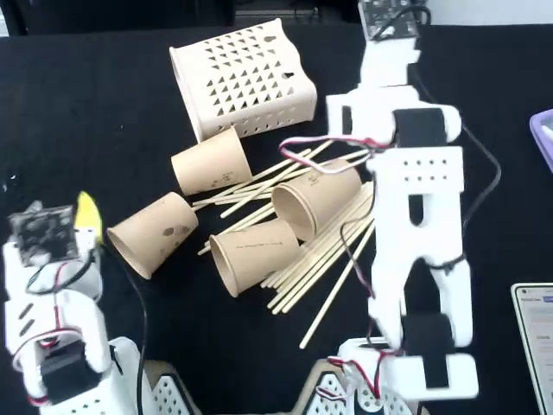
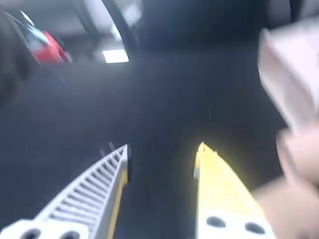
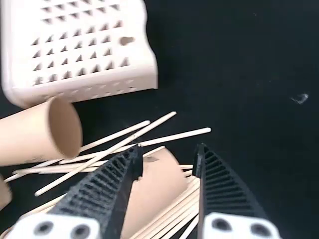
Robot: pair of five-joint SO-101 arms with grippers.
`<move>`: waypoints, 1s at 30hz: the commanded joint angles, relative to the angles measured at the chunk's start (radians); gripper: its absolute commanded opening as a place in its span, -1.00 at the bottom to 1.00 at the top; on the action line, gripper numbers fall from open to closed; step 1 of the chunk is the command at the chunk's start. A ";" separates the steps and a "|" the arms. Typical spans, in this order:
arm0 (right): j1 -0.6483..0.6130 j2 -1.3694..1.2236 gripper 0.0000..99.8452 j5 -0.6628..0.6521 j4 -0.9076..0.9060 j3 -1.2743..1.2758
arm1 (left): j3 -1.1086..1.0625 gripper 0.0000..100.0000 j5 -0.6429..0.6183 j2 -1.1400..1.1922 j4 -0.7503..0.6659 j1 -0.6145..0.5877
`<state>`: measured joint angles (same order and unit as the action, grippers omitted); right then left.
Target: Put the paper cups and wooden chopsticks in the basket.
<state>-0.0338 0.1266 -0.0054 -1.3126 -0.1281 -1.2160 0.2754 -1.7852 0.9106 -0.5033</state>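
Note:
The white perforated basket (image 1: 242,78) lies on its side at the back of the black table. In front of it several brown paper cups lie on their sides: one by the basket's mouth (image 1: 212,162), one at the left (image 1: 151,233), one in the middle (image 1: 255,255) and one on the right (image 1: 317,197). Wooden chopsticks (image 1: 324,251) lie fanned under and between them. My right gripper (image 3: 167,152) is open above a cup (image 3: 154,184) and chopsticks (image 3: 124,142), holding nothing. My left gripper (image 2: 163,149) is open and empty at the front left, its yellow finger (image 1: 87,216) near the left cup.
A phone (image 1: 536,337) lies at the table's right edge, and a purple object (image 1: 544,134) sits farther back on that edge. The right arm's white body (image 1: 419,225) rises just right of the chopstick pile. Bare black table (image 1: 78,112) stretches across the back left.

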 commanded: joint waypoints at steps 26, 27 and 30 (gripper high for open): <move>0.066 -0.421 -0.65 0.003 0.830 0.012 | 1.771 -0.44 -0.601 2.223 0.092 0.369; 0.066 -0.443 -0.65 0.003 0.839 0.012 | 1.814 -0.44 -0.608 2.249 0.107 0.374; 0.063 -0.486 -0.65 0.003 0.844 0.010 | 1.925 -0.43 -0.608 2.326 0.161 0.398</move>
<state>0.0153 -0.3567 -0.0038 -0.5056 -0.1036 0.5516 -0.3184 0.5148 1.0365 -0.1350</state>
